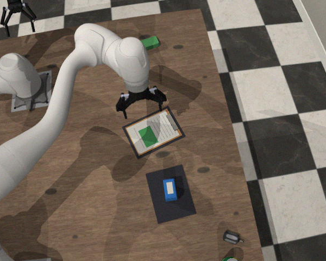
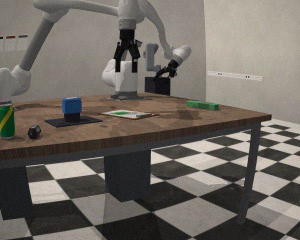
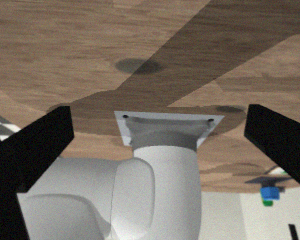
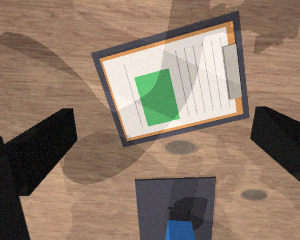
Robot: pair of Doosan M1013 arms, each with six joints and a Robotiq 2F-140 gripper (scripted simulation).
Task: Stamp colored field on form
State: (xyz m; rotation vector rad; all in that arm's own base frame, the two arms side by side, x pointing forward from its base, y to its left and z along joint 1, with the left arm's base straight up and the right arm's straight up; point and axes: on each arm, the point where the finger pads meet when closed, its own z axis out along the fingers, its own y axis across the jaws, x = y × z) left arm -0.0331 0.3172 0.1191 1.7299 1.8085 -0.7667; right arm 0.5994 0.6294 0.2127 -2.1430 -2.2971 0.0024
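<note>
The blue stamp (image 1: pixel 169 188) (image 2: pixel 71 105) (image 3: pixel 270 193) (image 4: pixel 180 231) stands upright on its black base on the dark mat (image 1: pixel 157 207) (image 2: pixel 90 120) (image 4: pixel 150 200). The form's green field (image 1: pixel 148 136) (image 2: pixel 120 113) (image 4: pixel 157 97) is on white paper (image 1: pixel 133 135) on a clipboard beside the mat. My right gripper (image 1: pixel 143 113) (image 2: pixel 126 71) (image 4: pixel 163 123) is open and empty, pointing down high above the table near the clipboard, away from the stamp. My left gripper (image 1: pixel 21 33) (image 2: pixel 161 78) (image 3: pixel 159 121) is open and empty, far from stamp and form, beyond the table's edge.
A green block (image 1: pixel 150 43) (image 2: pixel 202 105) lies beyond the clipboard. A small dark object (image 1: pixel 231 237) (image 2: pixel 34 132) and a green and yellow can (image 1: pixel 230 259) (image 2: pixel 6 121) stand near the table edge on the mat's other side. An arm's base plate (image 1: pixel 17 106) (image 3: pixel 121 125) is bolted to the table.
</note>
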